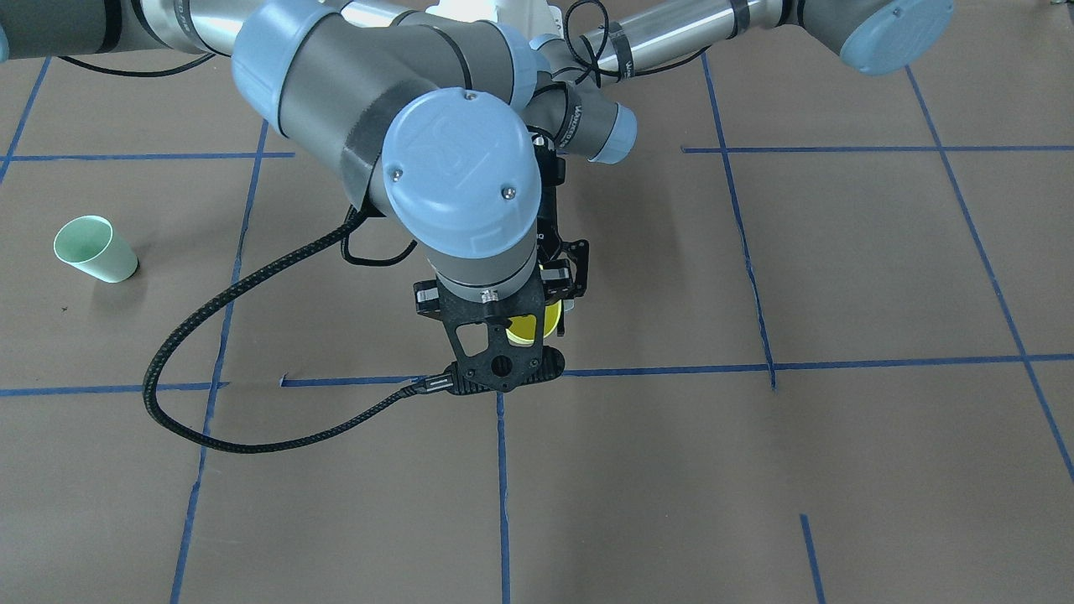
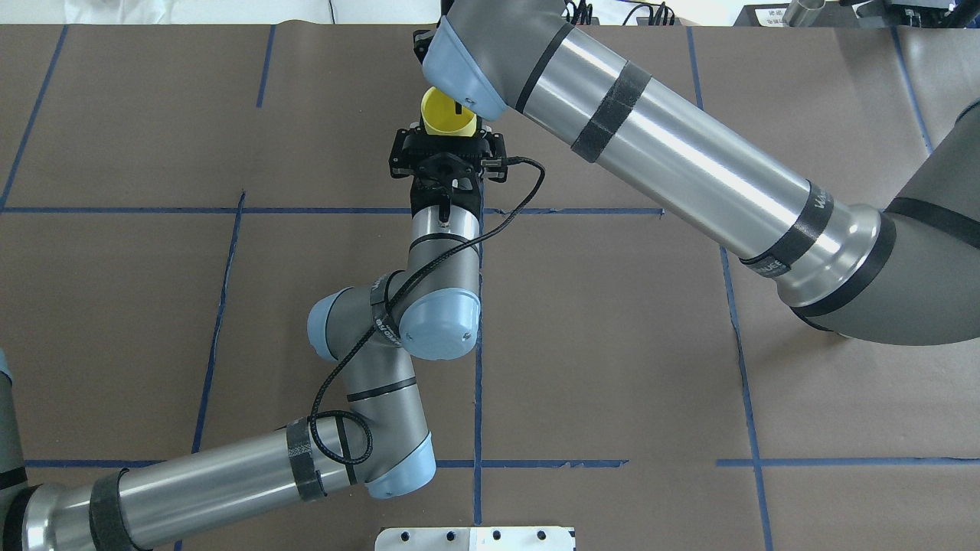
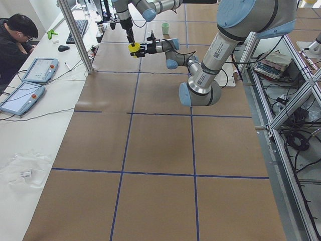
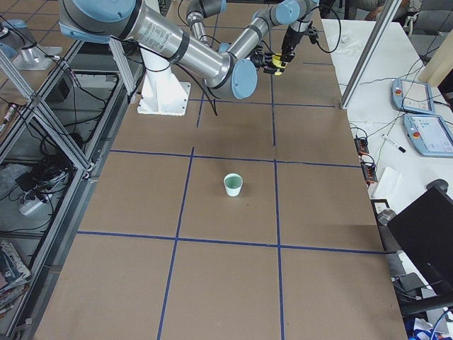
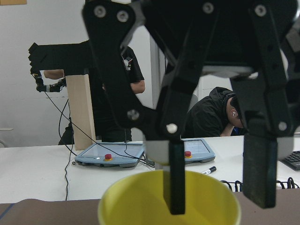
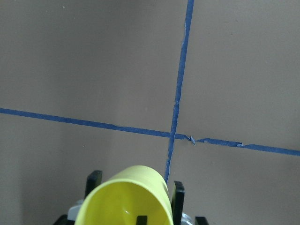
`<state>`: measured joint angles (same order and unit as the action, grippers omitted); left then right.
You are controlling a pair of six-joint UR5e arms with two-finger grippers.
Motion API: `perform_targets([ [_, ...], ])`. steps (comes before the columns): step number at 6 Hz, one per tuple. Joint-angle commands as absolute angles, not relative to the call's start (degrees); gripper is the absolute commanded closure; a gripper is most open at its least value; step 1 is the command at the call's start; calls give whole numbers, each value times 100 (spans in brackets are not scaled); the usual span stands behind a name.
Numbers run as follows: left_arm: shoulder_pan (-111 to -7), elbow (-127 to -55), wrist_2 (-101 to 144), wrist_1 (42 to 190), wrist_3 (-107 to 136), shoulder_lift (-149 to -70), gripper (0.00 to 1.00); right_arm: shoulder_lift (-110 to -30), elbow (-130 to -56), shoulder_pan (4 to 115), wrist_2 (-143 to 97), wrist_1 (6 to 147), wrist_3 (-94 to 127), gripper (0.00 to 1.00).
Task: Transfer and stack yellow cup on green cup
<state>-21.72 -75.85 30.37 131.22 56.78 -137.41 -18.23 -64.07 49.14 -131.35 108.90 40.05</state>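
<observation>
The yellow cup [image 2: 446,115] is held upright above the table near its far middle, and also shows in the front view [image 1: 529,329]. My left gripper [image 6: 136,183] is shut on its sides, with one finger [image 6: 93,180] on each flank. My right gripper [image 5: 218,206] comes down from above and stands open. One of its fingers [image 5: 176,183] is inside the cup [image 5: 140,199] and the other is outside the rim. The green cup [image 1: 92,249] stands alone and upright on the table at the right arm's end, far from both grippers. It also shows in the right side view [image 4: 233,185].
Blue tape lines [image 1: 671,369] divide the brown table into squares. A black cable [image 1: 210,335] loops from the right wrist down toward the table. An operators' bench with tablets [image 3: 37,70] and a seated person [image 3: 15,35] runs along the far side.
</observation>
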Motion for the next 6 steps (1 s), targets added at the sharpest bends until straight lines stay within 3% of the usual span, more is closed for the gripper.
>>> perform_targets([
  [1, -2171, -7585, 3041, 13131, 5678, -13737, 56, -1837, -6407, 4913, -13148, 10890, 3981, 61],
  [2, -2171, -7585, 3041, 13192, 5678, -13729, 56, -1837, -6407, 4913, -13148, 10890, 3981, 62],
  [3, -2171, -7585, 3041, 13192, 5669, -13729, 56, -1828, -6407, 4913, -13166, 10890, 3981, 74],
  [4, -2171, -7585, 3041, 13192, 5678, -13729, 56, -1828, -6407, 4922, -13175, 10890, 3990, 97],
  [5, -2171, -7576, 3041, 13192, 5669, -13729, 52, -1811, -6416, 4922, -13175, 10890, 3999, 100],
  [6, -2171, -7576, 3050, 13192, 5625, -13729, 20, -1793, -6416, 4922, -13166, 10898, 4060, 100],
])
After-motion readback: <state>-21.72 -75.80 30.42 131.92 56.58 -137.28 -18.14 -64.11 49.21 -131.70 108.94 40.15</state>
